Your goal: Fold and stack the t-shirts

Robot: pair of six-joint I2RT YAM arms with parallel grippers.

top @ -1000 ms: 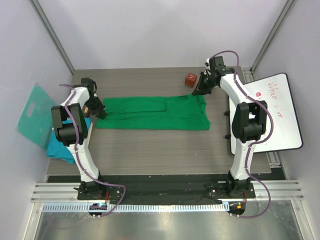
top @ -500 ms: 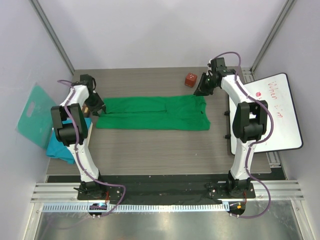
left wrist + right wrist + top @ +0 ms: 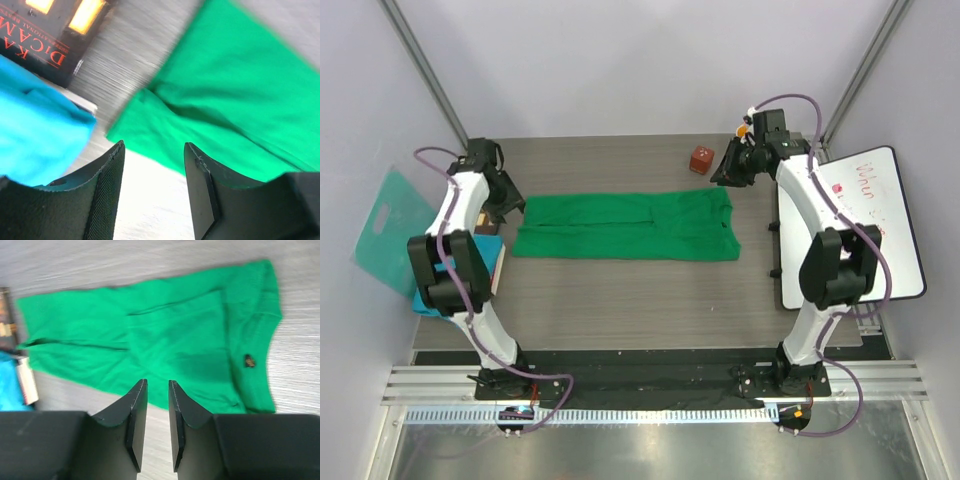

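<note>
Top external view has the green t-shirt [image 3: 620, 228] lying flat across the middle of the tabletop [image 3: 620, 300], folded lengthwise into a long band that runs from near the left edge toward the right edge, collar end to the right. The teal-blue t-shirt [image 3: 435, 303] sits bunched at the left edge, partly hidden behind the left arm. The left gripper [image 3: 510, 207] hangs over the band's left end, and its wrist view shows the two fingers [image 3: 107, 190] spread wide with nothing between them, above the shirt's near-left corner [image 3: 235, 100] and bare wood. That same view shows the blue cloth [image 3: 35, 130] resting on a dark book [image 3: 55, 35], just beside the green corner but apart from it. The right gripper [image 3: 728, 172] hovers over the far right part of the table, beyond the shirt's collar end and next to a red cube [image 3: 701, 160]. Its wrist view shows the fingers [image 3: 137, 415] only a narrow slit apart, gripping nothing, with the whole green band [image 3: 165, 340] spread below. A small dark tag [image 3: 248, 360] shows near the collar. A whiteboard [image 3: 860, 240] overhangs the right edge, and a teal board [image 3: 382, 232] leans beyond the left edge.
</note>
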